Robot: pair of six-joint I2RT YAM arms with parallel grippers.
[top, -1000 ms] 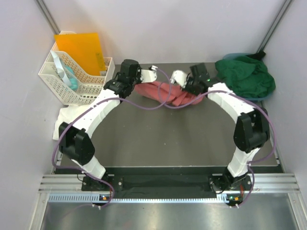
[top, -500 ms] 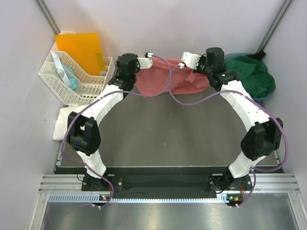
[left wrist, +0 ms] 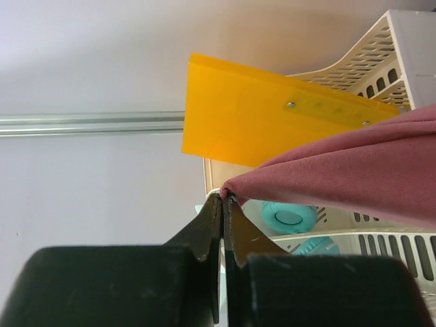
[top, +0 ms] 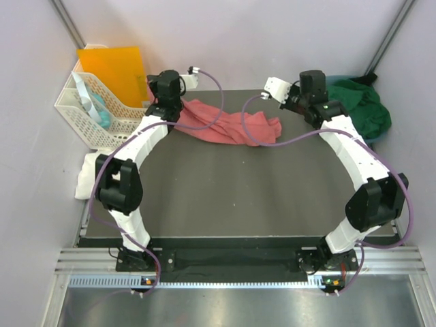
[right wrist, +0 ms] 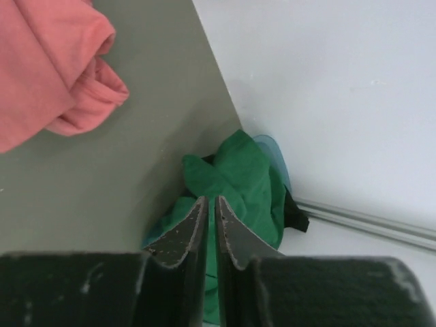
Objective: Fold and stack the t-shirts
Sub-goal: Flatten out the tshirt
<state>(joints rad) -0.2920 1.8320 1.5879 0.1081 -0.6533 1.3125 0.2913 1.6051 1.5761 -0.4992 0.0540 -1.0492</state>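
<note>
The salmon-pink t-shirt point(top: 231, 124) lies crumpled in a long strip at the back of the table. My left gripper point(top: 152, 91) is shut on its left corner and holds it up beside the basket. In the left wrist view the gripper point(left wrist: 223, 196) pinches the cloth point(left wrist: 354, 170) at its tips. My right gripper point(top: 296, 98) is shut and empty, raised between the pink shirt and the dark green t-shirt point(top: 354, 109). In the right wrist view it point(right wrist: 210, 199) points at the green heap point(right wrist: 245, 184), with the pink shirt point(right wrist: 41, 75) at top left. The white t-shirt point(top: 88, 170) lies at the table's left edge.
A white lattice basket point(top: 88, 122) holding teal items stands at the back left, also in the left wrist view point(left wrist: 368, 68). An orange folder point(top: 116, 68) stands in it, close to my left gripper point(left wrist: 272, 122). Walls close in the back and sides.
Half a second ago both grippers held the pink shirt spread up. The right gripper has let go and the shirt has dropped to the table. The left gripper moved left, still holding its corner.
</note>
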